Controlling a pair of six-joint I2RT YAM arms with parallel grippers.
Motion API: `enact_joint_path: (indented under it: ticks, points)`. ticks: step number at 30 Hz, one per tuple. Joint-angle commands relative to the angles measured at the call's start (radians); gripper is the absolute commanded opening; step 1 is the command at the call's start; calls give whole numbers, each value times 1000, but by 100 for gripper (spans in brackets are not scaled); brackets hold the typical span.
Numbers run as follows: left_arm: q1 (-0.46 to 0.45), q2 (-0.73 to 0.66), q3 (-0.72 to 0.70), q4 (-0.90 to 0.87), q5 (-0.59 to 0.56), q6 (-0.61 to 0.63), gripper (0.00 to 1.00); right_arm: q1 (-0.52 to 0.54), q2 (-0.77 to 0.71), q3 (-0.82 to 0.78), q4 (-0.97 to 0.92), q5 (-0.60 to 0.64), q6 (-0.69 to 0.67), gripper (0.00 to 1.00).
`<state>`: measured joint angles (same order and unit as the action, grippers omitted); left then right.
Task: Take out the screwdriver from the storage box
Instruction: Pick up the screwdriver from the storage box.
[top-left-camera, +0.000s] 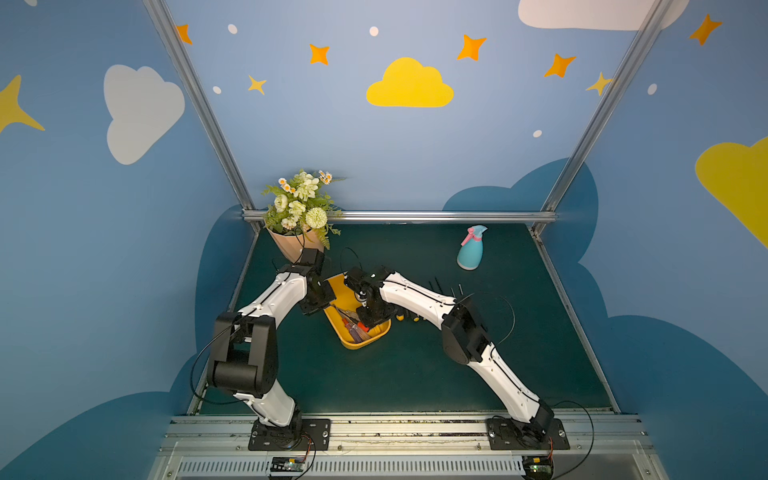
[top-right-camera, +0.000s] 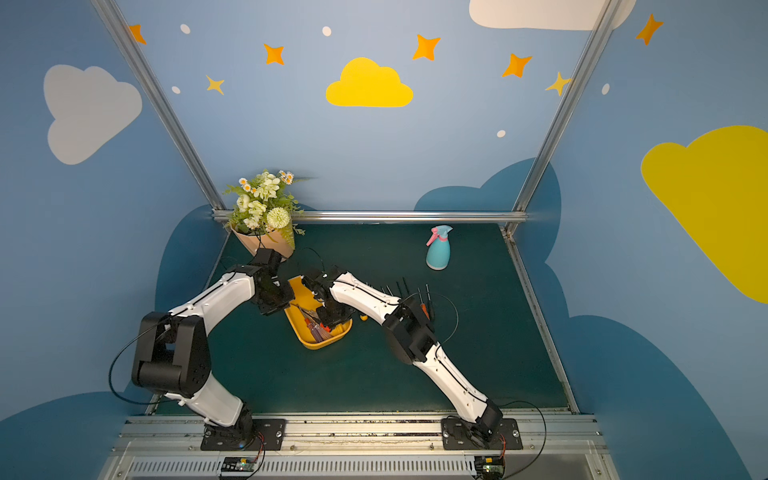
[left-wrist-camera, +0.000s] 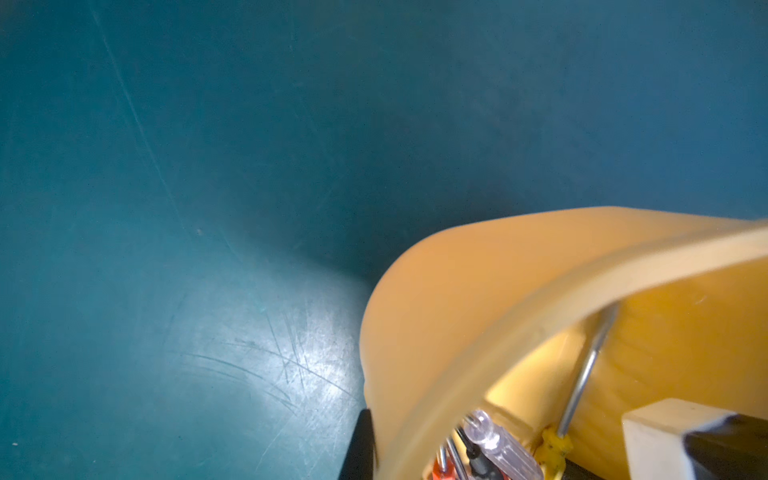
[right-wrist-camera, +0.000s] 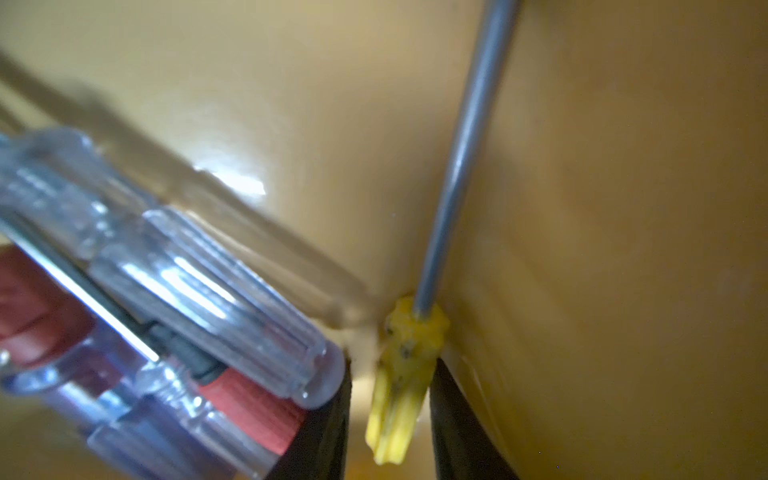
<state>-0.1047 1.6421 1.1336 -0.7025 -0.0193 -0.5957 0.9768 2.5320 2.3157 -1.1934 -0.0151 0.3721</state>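
Yellow storage box (top-left-camera: 376, 332) — yellow-handled screwdriver (right-wrist-camera: 401, 386) inside.

The box (top-left-camera: 355, 297) is set near the table's (top-left-camera: 415, 374) middle, toward 9 o'clock. Several screwdrivers (top-left-camera: 353, 328) are held in it. At 11 o'clock, behind the box, the flowerpot (top-left-camera: 291, 245) is placed. At 1 o'clock, well apart, the spray bottle (top-left-camera: 471, 249) is stood. More screwdrivers (top-right-camera: 424, 305) are laid on the table at the box's 3 o'clock.
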Motion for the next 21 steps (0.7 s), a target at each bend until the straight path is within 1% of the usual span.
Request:
enact_joint_path:
  ticks: [1, 9, 15, 21]
  points:
    - [5, -25, 16, -43, 27, 30, 2, -15, 58, -27, -16, -24, 13, 14]
    - [7, -26, 12, -41, 19, 28, 2, -30, -107, -193, 94, 23, -2, 0]
    - [6, -19, 10, -43, 17, 36, 2, -28, -231, -265, 181, 67, -27, 0]
    - [6, -17, 5, -40, 21, 39, 2, -29, -314, -320, 267, 84, -40, 0]
